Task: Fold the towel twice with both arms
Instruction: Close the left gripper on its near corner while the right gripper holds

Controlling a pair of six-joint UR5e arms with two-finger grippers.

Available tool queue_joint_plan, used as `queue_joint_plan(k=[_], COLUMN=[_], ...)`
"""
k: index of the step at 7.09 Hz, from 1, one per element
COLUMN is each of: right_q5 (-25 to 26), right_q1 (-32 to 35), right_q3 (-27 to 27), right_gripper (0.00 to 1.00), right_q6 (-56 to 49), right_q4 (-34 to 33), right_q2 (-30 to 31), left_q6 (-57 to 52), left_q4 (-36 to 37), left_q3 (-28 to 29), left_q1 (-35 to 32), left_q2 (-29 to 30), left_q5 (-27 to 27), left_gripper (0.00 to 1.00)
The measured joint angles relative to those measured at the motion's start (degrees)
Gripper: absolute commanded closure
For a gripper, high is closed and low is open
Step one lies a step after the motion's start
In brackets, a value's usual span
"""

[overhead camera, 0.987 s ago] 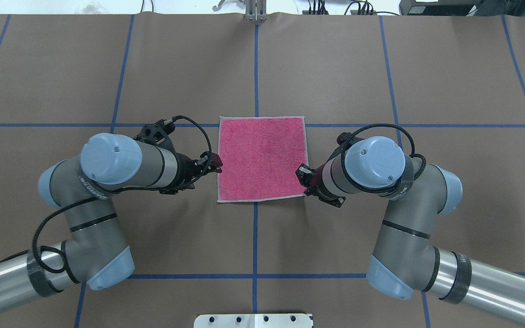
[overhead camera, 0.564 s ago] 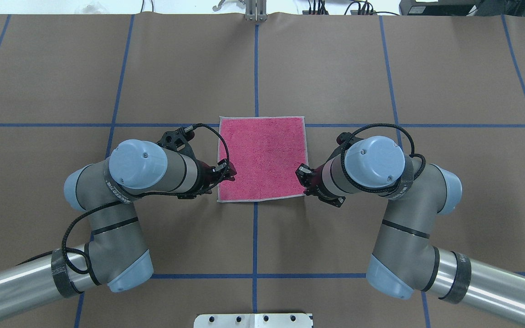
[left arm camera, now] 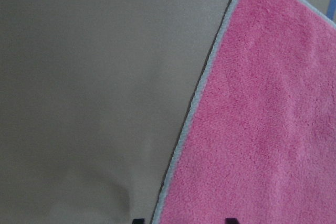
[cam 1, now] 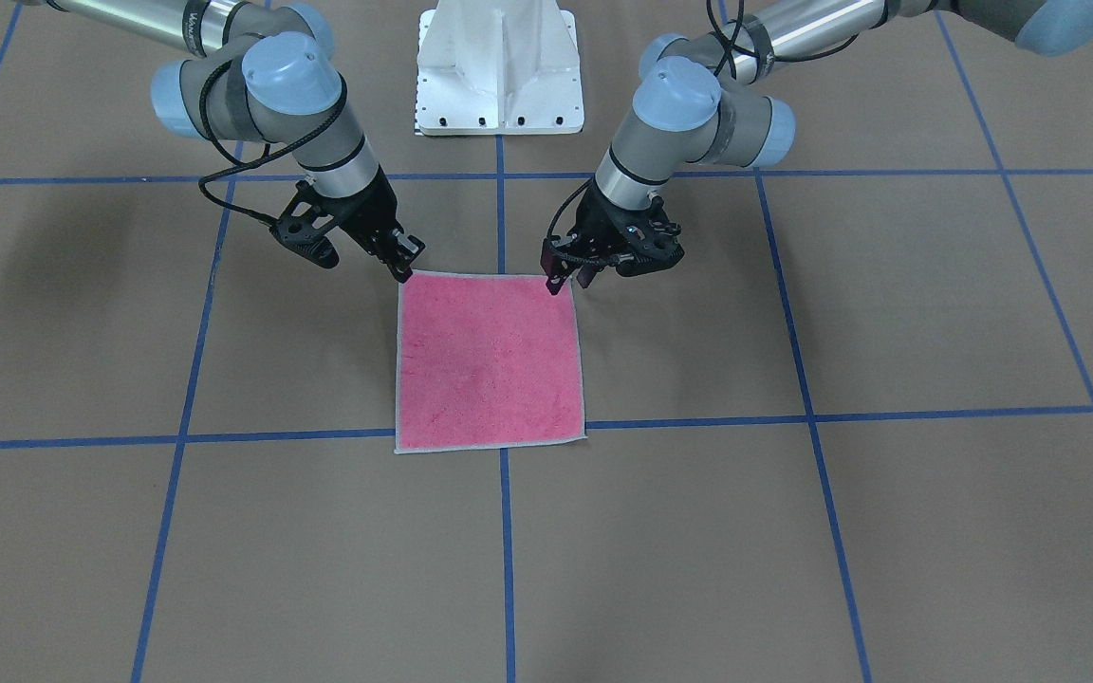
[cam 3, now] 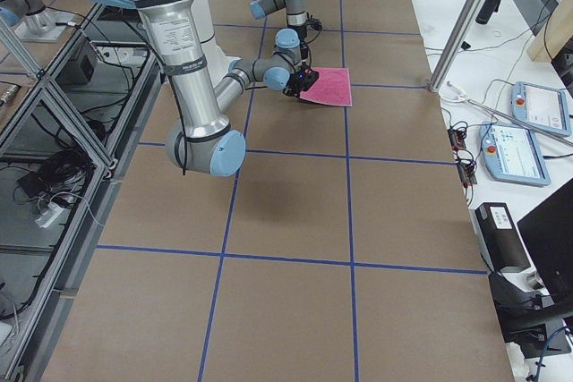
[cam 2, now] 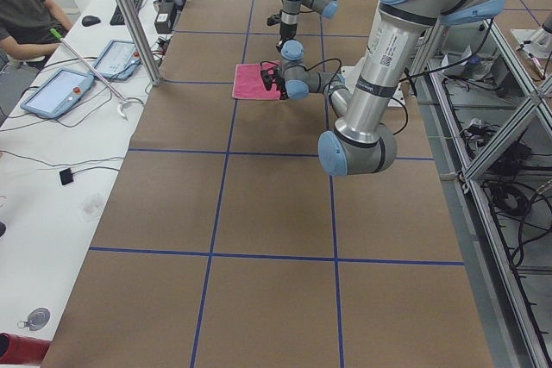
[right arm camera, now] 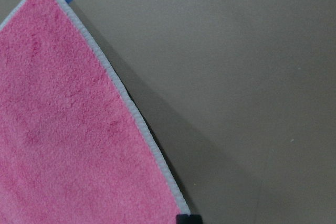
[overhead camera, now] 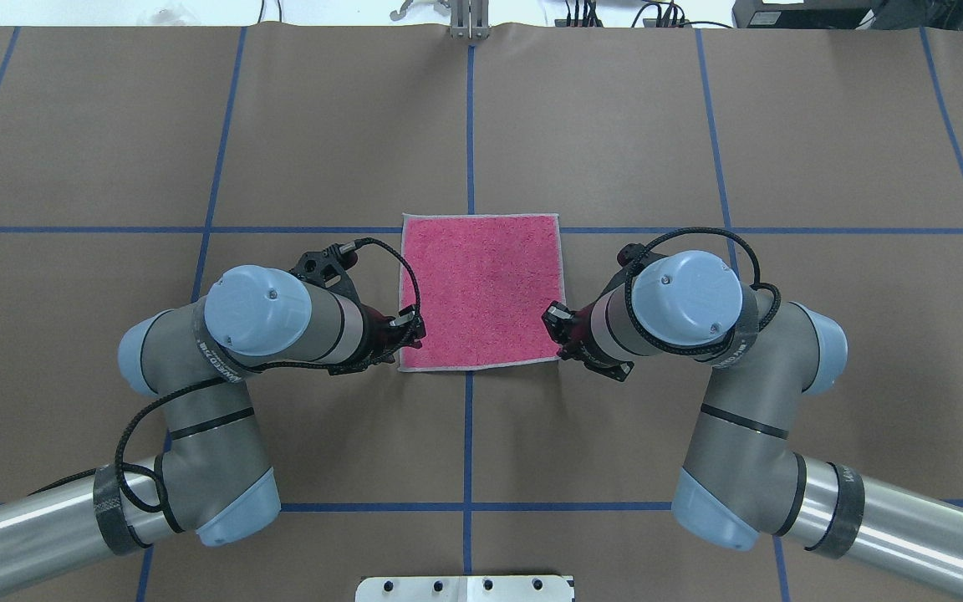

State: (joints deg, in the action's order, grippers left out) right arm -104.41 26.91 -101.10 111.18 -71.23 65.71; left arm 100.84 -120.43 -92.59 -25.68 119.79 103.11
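Towel (overhead camera: 481,288) lies flat over blue tape lines (overhead camera: 470,125) on table (overhead camera: 615,125).

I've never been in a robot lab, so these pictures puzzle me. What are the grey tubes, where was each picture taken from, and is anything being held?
The tubes are two robot arms, the left arm and the right arm. One camera looks down from behind the robot, one faces it, two look along the table from its ends, and one sits on each wrist. A pink towel lies flat on the brown table, with both arms reaching to its robot-side corners. The left arm's fingers stand apart, straddling its edge; the right arm's fingers are shut at its corner. Only that corner looks slightly lifted.
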Motion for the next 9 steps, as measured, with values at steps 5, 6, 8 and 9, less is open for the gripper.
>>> queue_joint_plan(k=[5,6,8,9], right_q5=[0.0,0.0,0.0,0.0], right_q1=[0.0,0.1,0.1,0.1], right_q3=[0.0,0.0,0.0,0.0], right_gripper=[1.0,1.0,1.0,1.0], right_q6=[0.0,0.0,0.0,0.0], right_q4=[0.0,0.0,0.0,0.0], right_q2=[0.0,0.0,0.0,0.0], left_q6=[1.0,1.0,1.0,1.1], left_q4=[0.6,0.6,0.6,0.6], left_q3=[-0.1,0.0,0.0,0.0], left_q1=[0.8,0.9,1.0,1.1], left_q2=[-0.3,-0.3,-0.3,-0.3], left_q5=[0.2,0.2,0.1,0.1], left_gripper=[0.55,0.55,0.77,0.97])
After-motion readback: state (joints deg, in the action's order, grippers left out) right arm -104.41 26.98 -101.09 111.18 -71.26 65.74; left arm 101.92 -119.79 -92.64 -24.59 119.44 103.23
